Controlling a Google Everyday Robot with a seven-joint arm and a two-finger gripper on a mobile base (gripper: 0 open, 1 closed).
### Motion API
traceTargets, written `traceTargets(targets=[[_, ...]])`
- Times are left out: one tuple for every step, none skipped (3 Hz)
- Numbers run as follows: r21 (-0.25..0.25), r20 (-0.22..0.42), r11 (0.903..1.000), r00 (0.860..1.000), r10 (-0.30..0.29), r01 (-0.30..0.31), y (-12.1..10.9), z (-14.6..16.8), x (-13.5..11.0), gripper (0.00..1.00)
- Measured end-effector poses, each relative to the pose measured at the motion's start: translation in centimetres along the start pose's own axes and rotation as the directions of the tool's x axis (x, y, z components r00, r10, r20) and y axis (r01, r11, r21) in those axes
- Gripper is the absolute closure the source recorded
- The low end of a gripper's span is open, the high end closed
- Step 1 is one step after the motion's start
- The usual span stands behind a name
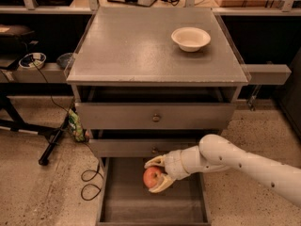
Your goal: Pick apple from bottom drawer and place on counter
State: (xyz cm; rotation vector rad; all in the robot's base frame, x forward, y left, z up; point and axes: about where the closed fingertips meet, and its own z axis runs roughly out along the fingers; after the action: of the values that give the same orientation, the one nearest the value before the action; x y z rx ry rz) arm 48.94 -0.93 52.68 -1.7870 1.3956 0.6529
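Note:
The small red apple (151, 176) sits between the fingers of my gripper (157, 174), which is shut on it and holds it above the floor of the open bottom drawer (127, 201). My white arm (235, 161) reaches in from the right. The drawer is pulled out toward the camera below the two drawer fronts. The grey counter (136, 41) is the cabinet's top, well above the gripper.
A shallow white bowl (190, 38) stands on the counter's back right. Two drawer fronts with knobs (155, 118) are above the open drawer. A grey shelf rail (268, 73) runs right of the cabinet. Cables (89, 182) and a stand leg (51, 140) lie on the floor at left.

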Motion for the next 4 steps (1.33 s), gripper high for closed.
traceTargets(targets=[[0.001, 0.052, 0.9998, 0.998, -0.019, 0.019, -1.6, -1.4, -2.8, 1.0], [0.04, 0.075, 0.9966, 0.994, -0.075, 0.073, -3.7, -3.8, -5.8, 1.0], [0.099, 0.073, 0.9861, 0.987, -0.141, 0.133, -6.2, -6.7, -8.7, 1.0], [0.153, 0.051, 0.9701, 0.979, -0.198, 0.188, -8.7, -9.3, -11.1, 1.0]])
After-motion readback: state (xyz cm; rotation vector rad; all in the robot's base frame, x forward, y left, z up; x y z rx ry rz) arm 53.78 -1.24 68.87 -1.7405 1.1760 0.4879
